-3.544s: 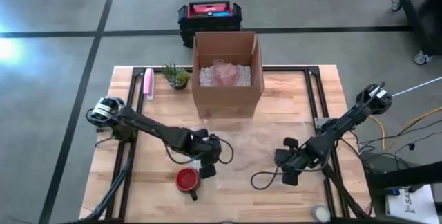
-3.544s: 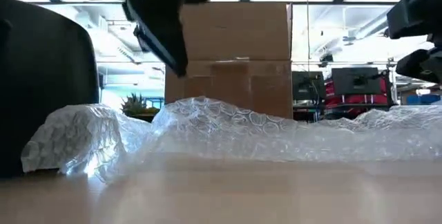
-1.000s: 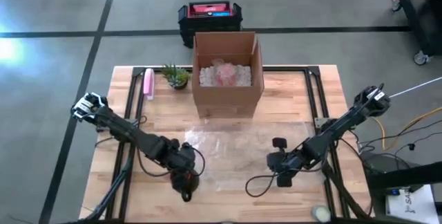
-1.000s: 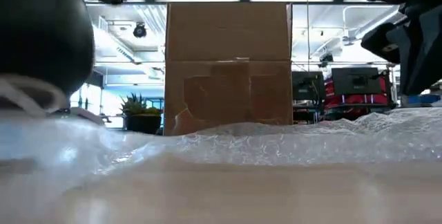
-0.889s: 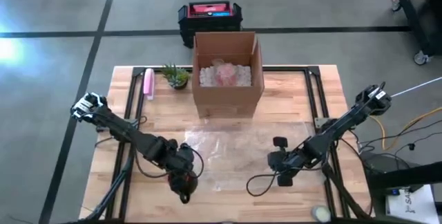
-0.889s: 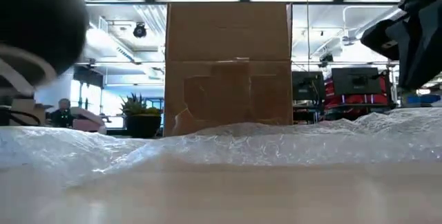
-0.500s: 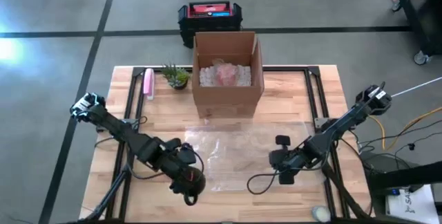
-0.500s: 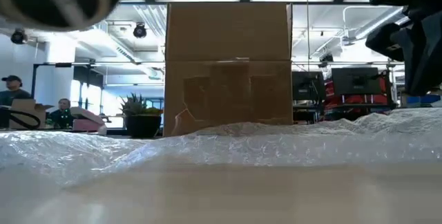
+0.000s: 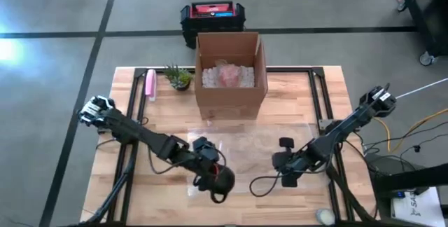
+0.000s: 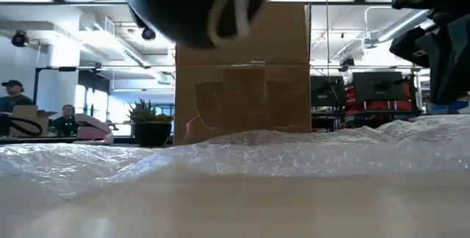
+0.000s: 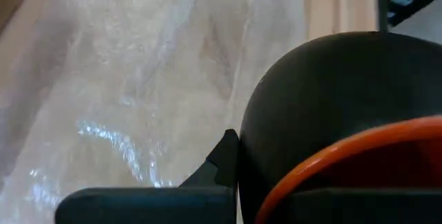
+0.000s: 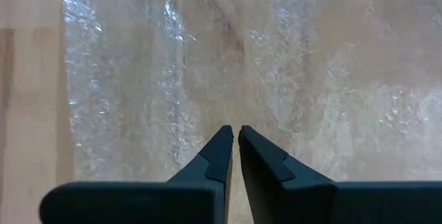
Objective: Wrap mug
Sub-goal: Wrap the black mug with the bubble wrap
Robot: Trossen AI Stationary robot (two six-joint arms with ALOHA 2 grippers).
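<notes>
Item: mug [image 9: 221, 179], dark outside with a red-orange inner rim, grasped by the left tool [image 9: 210, 173] and carried above the near-left part of the bubble wrap sheet [image 9: 259, 146], which lies flat on the bench [image 9: 329, 90] in front of the cardboard box [image 9: 230, 73]. Key relation: the sheet's middle lies ahead and to the right of the mug, towards the right tool [image 9: 285, 162], so the left arm is the nearer and the carrying one. Mug handle [image 10: 236, 6] shows pale in the low view, mug off the bench. Right tool: fingers pressed almost together, empty, hovering low over the sheet's right part. Change: 3.5 s ago the mug stood on bare bench left of the sheet and the sheet's left edge was bunched; now the mug is lifted and the sheet lies flat.
</notes>
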